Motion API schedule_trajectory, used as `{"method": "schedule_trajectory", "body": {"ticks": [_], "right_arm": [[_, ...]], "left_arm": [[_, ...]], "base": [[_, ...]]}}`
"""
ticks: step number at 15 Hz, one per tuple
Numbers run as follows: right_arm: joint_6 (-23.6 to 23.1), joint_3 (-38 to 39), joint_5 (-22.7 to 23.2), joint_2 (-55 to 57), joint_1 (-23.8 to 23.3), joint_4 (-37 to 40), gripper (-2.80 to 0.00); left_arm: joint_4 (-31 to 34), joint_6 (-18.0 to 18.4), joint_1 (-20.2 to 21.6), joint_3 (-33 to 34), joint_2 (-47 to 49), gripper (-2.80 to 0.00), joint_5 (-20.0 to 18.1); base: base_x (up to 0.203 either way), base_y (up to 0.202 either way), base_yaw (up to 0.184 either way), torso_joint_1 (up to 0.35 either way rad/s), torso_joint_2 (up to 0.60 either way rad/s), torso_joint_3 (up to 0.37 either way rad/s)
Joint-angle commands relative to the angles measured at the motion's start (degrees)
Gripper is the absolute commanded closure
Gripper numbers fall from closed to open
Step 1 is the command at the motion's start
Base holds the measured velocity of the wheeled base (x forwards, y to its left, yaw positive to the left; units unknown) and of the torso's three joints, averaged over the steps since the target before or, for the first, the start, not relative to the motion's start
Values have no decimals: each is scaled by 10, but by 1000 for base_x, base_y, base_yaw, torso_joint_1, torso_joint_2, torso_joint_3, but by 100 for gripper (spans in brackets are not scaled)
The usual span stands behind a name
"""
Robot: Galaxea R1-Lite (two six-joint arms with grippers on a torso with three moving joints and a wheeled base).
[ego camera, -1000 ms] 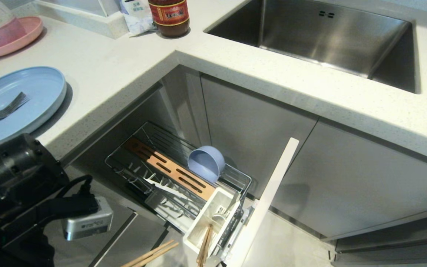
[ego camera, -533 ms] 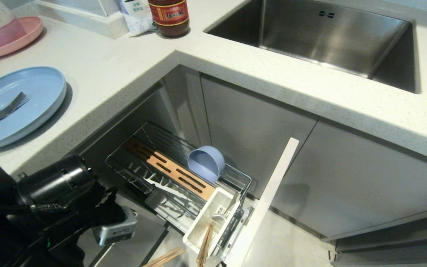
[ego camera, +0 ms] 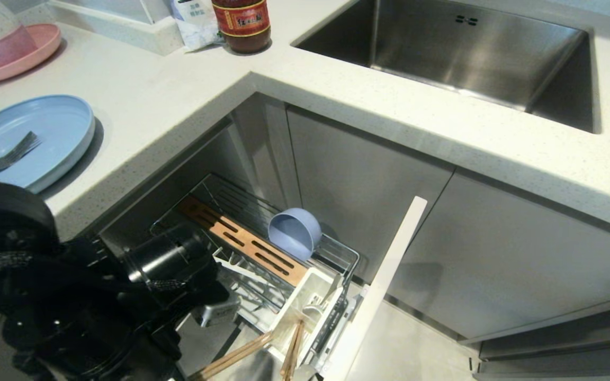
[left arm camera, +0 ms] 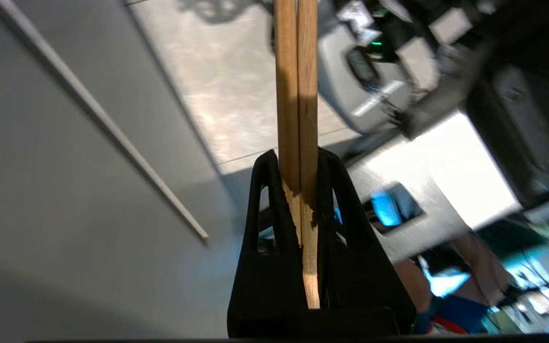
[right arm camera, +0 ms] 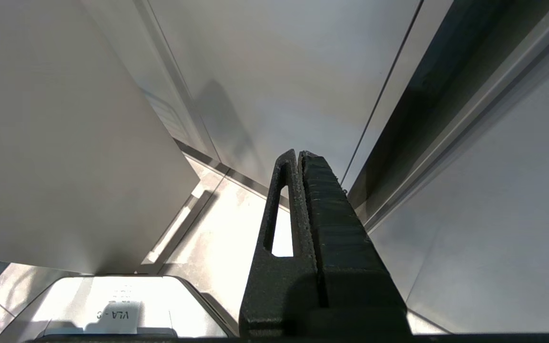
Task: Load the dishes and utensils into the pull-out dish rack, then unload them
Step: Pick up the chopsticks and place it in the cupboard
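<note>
My left gripper (left arm camera: 297, 157) is shut on a pair of wooden chopsticks (left arm camera: 296, 95). In the head view the chopsticks (ego camera: 236, 355) slant from under my black left arm (ego camera: 167, 264) up to the near edge of the white utensil box (ego camera: 283, 324). That box sits at the front of the pull-out dish rack (ego camera: 348, 255). A small light-blue bowl (ego camera: 294, 233) lies on its side in the rack beside the wooden strip (ego camera: 241, 241). The light-blue plate (ego camera: 51, 127) lies on the counter with the fork (ego camera: 8, 156) on it. My right gripper (right arm camera: 299, 153) is shut and empty, low beside cabinet fronts.
Other wooden sticks (ego camera: 293, 346) stand in the white box. The rack's pale front panel (ego camera: 384, 286) juts out to the right. A pink plate (ego camera: 29, 55), a sauce bottle (ego camera: 241, 24) and a packet (ego camera: 194, 21) stand at the back; the steel sink (ego camera: 474, 53) is at the right.
My left arm has swung right and in over the rack's near side. The held chopsticks have moved with it, and their tips now reach the white box. The right arm is still.
</note>
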Motion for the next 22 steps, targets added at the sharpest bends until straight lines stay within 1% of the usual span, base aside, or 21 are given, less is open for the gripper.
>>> {"method": "schedule_trajectory", "body": {"ticks": [1, 5, 12, 14, 16, 20, 22], "right_arm": [[0, 1, 0, -2, 1, 0, 0], [0, 1, 0, -2, 0, 0, 0], [0, 1, 0, -2, 0, 0, 0], [0, 1, 0, -2, 1, 0, 0], [0, 1, 0, -2, 0, 0, 0], [0, 1, 0, -2, 0, 0, 0], [0, 1, 0, -2, 0, 0, 0]], "left_arm": [[-13, -2, 0, -1, 42, 0, 10], [-65, -1, 0, -2, 71, 0, 11], [-87, 0, -3, -2, 110, 0, 9], [-110, 2, -12, -17, 126, 0, 10], [-115, 3, -16, -37, 144, 0, 10], [-129, 5, -21, -48, 173, 0, 14], [-131, 12, -20, -54, 184, 0, 15]], "base": [[0, 0, 0, 0, 0, 0], [0, 0, 0, 0, 0, 0], [0, 0, 0, 0, 0, 0], [0, 0, 0, 0, 0, 0], [0, 0, 0, 0, 0, 0], [0, 0, 0, 0, 0, 0], [0, 0, 0, 0, 0, 0]]}}
